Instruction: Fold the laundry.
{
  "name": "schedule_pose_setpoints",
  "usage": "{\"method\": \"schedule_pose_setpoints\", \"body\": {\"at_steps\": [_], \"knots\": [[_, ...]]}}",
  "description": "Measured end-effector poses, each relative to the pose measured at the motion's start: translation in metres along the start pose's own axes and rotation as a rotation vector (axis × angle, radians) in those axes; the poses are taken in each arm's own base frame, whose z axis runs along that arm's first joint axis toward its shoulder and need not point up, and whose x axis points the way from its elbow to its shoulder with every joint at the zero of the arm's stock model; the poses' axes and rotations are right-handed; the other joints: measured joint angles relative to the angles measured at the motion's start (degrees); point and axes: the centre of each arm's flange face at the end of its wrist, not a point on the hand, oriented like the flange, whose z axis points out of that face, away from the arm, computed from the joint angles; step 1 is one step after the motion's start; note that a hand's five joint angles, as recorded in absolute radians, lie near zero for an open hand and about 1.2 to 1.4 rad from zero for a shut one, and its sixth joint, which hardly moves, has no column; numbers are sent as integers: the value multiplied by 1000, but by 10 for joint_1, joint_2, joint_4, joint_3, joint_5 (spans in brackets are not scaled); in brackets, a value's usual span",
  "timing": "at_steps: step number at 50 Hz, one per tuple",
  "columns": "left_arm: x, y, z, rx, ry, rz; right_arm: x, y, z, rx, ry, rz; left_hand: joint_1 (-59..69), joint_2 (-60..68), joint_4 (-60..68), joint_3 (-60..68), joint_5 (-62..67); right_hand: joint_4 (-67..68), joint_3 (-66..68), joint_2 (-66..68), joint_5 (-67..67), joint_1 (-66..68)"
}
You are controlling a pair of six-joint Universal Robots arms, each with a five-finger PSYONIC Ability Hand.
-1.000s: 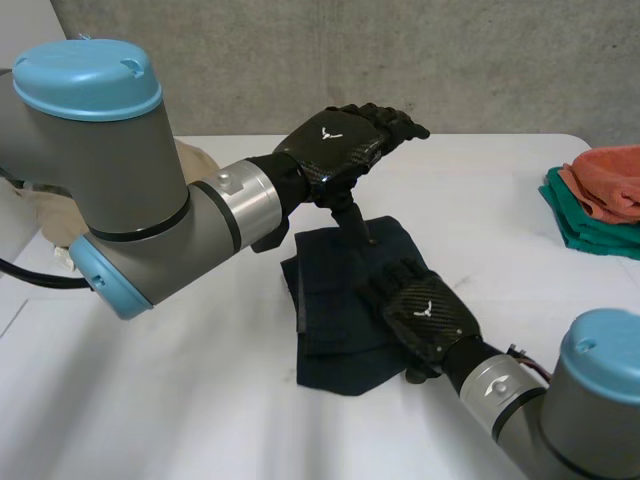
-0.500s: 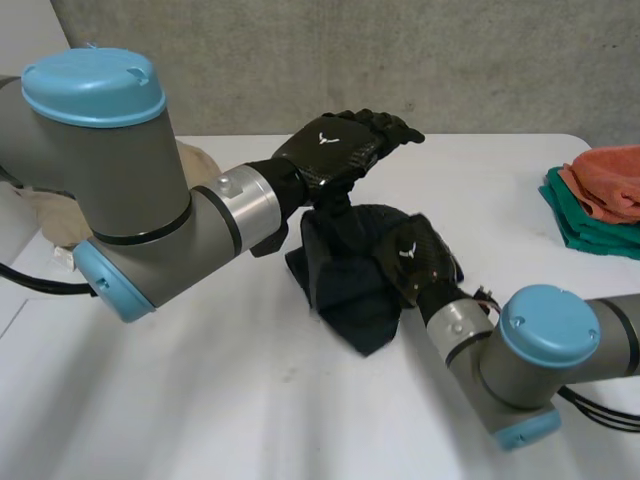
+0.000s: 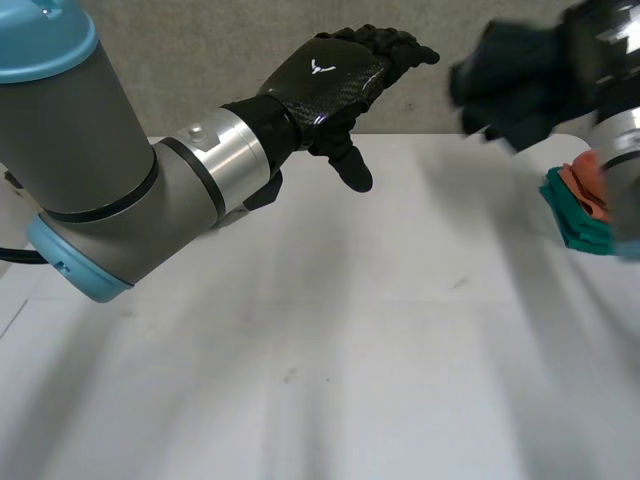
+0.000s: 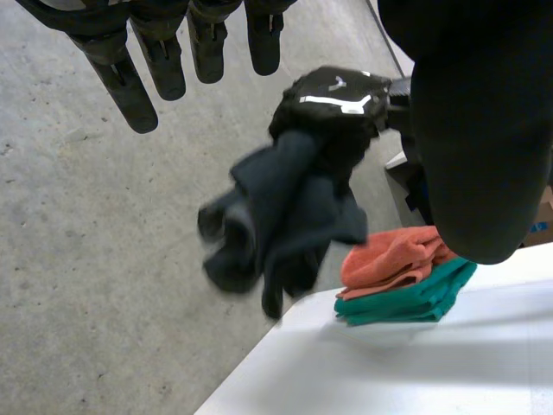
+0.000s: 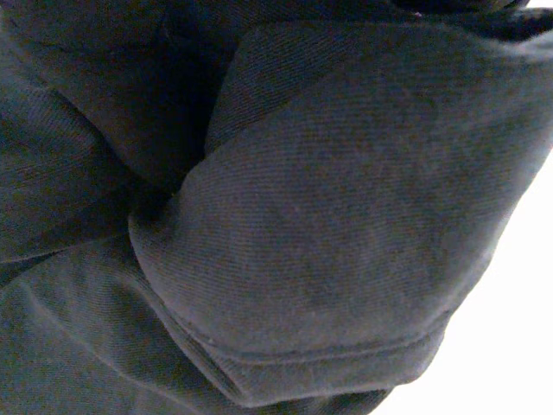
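My right hand (image 3: 608,45) is raised high at the table's far right, shut on a bunched dark navy cloth (image 3: 508,82) that hangs off the table. In the left wrist view the right hand (image 4: 339,97) grips the top of the cloth (image 4: 278,216), whose folds dangle below it. Thick folded layers of the cloth (image 5: 328,225) lie close under the right palm. My left hand (image 3: 335,68) hovers open above the middle of the table, its fingers (image 4: 143,65) straight and holding nothing.
A folded orange towel (image 3: 592,182) lies on a folded teal one (image 3: 578,232) at the right edge of the white table (image 3: 340,340), below the held cloth. Both towels, orange (image 4: 393,258) and teal (image 4: 408,303), sit near the table corner. A grey wall stands behind.
The right hand closed on the dark cloth, bunched it and lifted it off the table, up and to the right. The left hand rose slightly and stayed open.
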Motion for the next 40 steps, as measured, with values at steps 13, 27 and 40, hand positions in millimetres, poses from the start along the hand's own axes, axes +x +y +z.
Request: {"method": "schedule_pose_setpoints", "body": {"at_steps": [13,27,40], "knots": [[5,2,-2,-11,10,-24,101,152,11,-25,14,138,0,0,0,0,0,6,1,0,14,0],[12,18,-2,-53,24,-46,113,280,-66,-180,-149,159,0,0,0,0,0,6,3,1,37,0],[17,17,-2,-53,33,-47,125,247,-63,-160,-149,134,0,0,0,0,0,-541,-540,-540,-480,-482]]}}
